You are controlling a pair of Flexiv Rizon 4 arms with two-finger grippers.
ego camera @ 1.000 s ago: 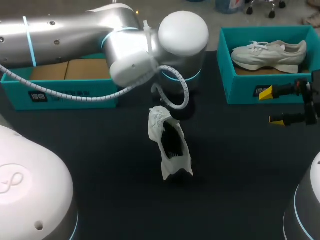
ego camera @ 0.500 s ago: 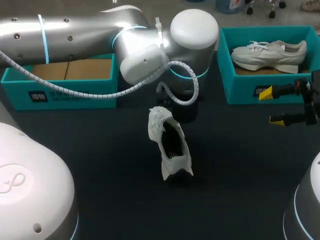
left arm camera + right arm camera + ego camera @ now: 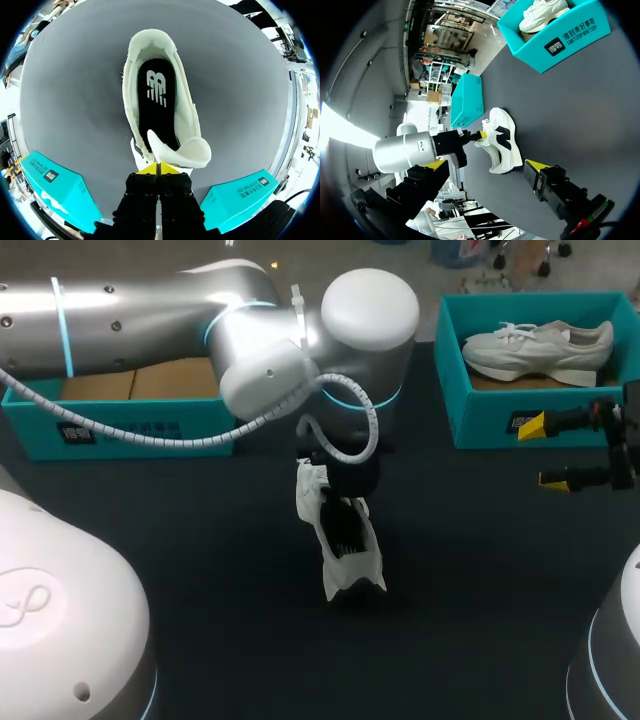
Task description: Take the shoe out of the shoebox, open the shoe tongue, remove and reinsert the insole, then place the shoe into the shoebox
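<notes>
Left gripper: fingers drawn together, pinching the tongue of the shoe; its arm enters from 9 o'clock of the head view and hangs over the table's centre. Tongue: curled up just ahead of the yellow tips, still over the front of the shoe mouth. Shoe: white, on its sole at mid-table, lace end toward 12 o'clock, heel toward 6 o'clock. Insole: black, lying flat inside, fully seated, not yet lifted. Right gripper: at 3 o'clock, fingers spread, holding nothing, well apart from the shoe. Left box: teal, at 10 o'clock, no shoe in it. Right box: teal, at 1 o'clock, holding a second shoe. Step in hand, by judgement: opening the tongue; the shoe is out, the insole work is not begun. Next move calls for drawing the tongue further toward the laces to widen the mouth, then a grip on the insole's heel edge, likely with the shoe steadied against tipping.
</notes>
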